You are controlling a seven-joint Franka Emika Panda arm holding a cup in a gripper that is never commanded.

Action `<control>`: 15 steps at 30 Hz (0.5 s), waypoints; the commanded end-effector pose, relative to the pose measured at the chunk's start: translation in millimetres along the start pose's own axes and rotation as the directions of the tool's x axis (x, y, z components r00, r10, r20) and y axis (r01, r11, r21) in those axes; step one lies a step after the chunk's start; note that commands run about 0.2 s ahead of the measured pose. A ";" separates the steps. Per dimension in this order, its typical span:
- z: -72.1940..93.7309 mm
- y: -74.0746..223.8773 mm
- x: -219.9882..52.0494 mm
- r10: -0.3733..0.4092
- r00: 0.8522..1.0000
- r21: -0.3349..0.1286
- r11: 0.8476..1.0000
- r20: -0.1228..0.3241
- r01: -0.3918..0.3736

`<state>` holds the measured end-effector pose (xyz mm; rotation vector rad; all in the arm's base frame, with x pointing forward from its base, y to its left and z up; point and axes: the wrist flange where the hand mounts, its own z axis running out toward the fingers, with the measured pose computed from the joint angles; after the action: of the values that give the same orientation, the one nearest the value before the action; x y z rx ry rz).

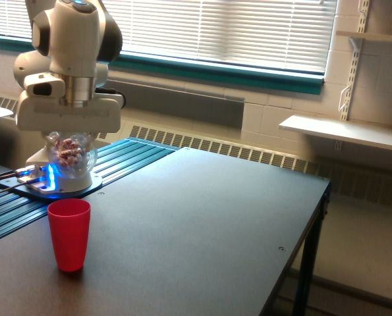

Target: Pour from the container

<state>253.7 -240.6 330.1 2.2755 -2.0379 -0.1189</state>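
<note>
The container is a clear see-through vessel with reddish and white pieces inside. It hangs under the white hand of the arm at the exterior view's left, well above the table. My gripper is shut on the container; its fingers are mostly hidden behind the hand's housing. The container stands about upright. A red plastic cup stands on the dark table directly below the container, with a gap between them.
The arm's white base with a blue light stands on a ribbed teal rail behind the cup. The table's edge runs down the exterior view's right. A window with blinds and white wall shelves lie behind.
</note>
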 end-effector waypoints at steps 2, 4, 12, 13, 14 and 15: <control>-5.3 -9.4 0.2 -0.011 1.000 0.010 1.000 0.000 0.011; -2.5 -8.2 -1.8 -0.023 1.000 0.001 1.000 0.007 0.023; 6.4 4.6 3.4 -0.003 0.998 -0.003 1.000 0.068 0.004; 6.6 5.5 5.0 -0.002 0.997 -0.001 1.000 0.073 0.002; 7.0 6.7 6.9 0.002 0.997 0.001 1.000 0.080 -0.002; 7.4 8.2 8.9 0.011 0.996 0.002 1.000 0.089 -0.011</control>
<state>252.3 -241.5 325.7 2.2884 -2.0764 -0.1822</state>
